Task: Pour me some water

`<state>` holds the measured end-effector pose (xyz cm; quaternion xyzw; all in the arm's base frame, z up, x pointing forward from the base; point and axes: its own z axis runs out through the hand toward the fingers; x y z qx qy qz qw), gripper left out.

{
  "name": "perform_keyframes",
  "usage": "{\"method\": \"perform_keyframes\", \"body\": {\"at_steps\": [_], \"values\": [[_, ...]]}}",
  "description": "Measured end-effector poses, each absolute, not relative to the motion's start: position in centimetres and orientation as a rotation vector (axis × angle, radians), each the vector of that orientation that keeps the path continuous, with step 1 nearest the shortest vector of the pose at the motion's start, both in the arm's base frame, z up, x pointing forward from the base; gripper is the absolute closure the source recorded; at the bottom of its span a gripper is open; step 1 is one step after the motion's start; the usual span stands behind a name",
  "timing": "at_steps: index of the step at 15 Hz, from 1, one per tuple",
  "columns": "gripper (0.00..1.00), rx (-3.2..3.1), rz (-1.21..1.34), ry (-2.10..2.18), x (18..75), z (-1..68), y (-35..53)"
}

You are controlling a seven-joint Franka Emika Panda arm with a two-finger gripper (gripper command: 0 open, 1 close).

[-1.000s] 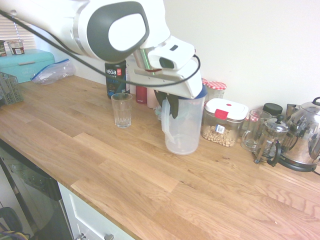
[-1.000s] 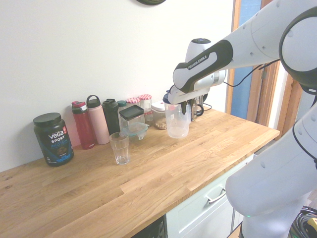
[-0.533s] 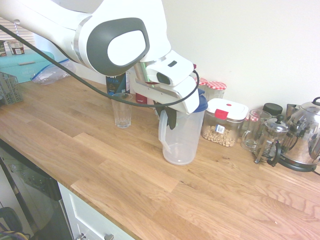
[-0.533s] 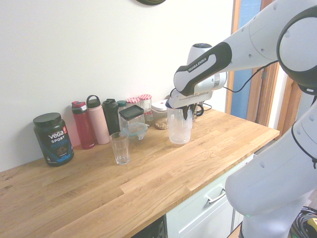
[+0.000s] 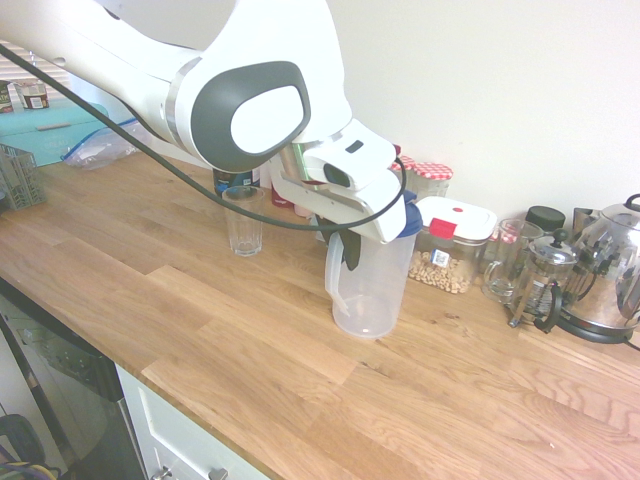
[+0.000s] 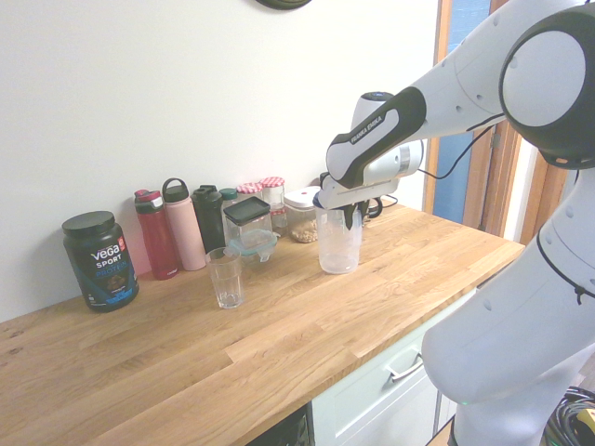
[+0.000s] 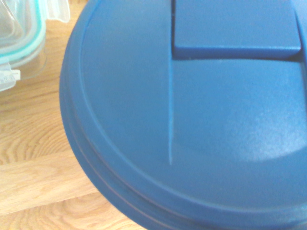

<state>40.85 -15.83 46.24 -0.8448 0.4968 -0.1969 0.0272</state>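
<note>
Pitcher (image 5: pixel 368 285) | gripped at its handle (image 5: pixel 335 275) by closed jaws (image 5: pixel 350 250), presumably for tilting | blue lid (image 7: pixel 192 120) left on, likely to steer the flow | held above or on bench (image 5: pixel 250 350), contact unclear | glass (image 5: pixel 244 222) stood well apart, upright, presumably for receiving water

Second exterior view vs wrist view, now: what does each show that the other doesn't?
Only the second exterior view: the drinking glass on the counter, the black Vega tub, the red bottle, the pink bottle, and the tool at the pitcher.

Only the wrist view: the raised flap on the pitcher's blue lid, close up.

Both: the pitcher, just its lid in the wrist view, and the wooden counter.
</note>
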Motion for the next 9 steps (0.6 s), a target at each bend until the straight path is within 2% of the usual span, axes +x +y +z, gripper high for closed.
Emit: {"method": "perform_keyframes", "body": {"at_steps": [6,9], "values": [[0.0,-2.625,-0.603,1.521,40.4,46.7,-16.0],[0.0,-2.721,-0.43,1.459,38.0,48.0,-15.0]]}}
